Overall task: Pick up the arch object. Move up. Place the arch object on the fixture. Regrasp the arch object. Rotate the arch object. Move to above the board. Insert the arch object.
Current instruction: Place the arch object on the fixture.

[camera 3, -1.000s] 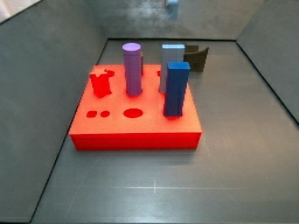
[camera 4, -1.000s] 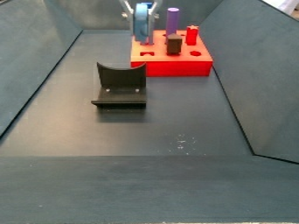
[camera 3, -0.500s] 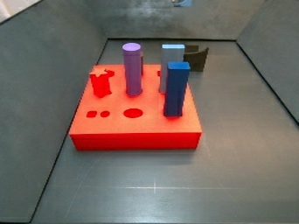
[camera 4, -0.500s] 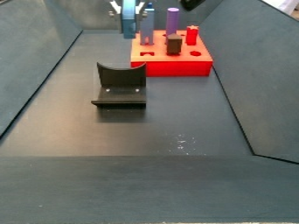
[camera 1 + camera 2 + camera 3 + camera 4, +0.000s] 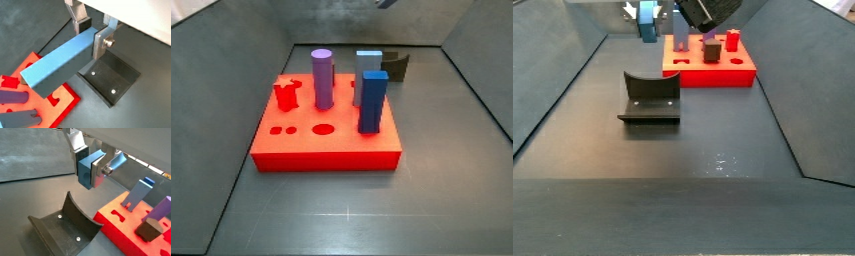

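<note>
Pincer clenched on the arch object, held high, long axis running crosswise to the fingers. Fixture directly beneath the pincer; board off to one side.

I see the silver gripper pinching a blue arch object; red board, black fixture.

side views face oppositely — share board | wrist views close — fixture
</note>
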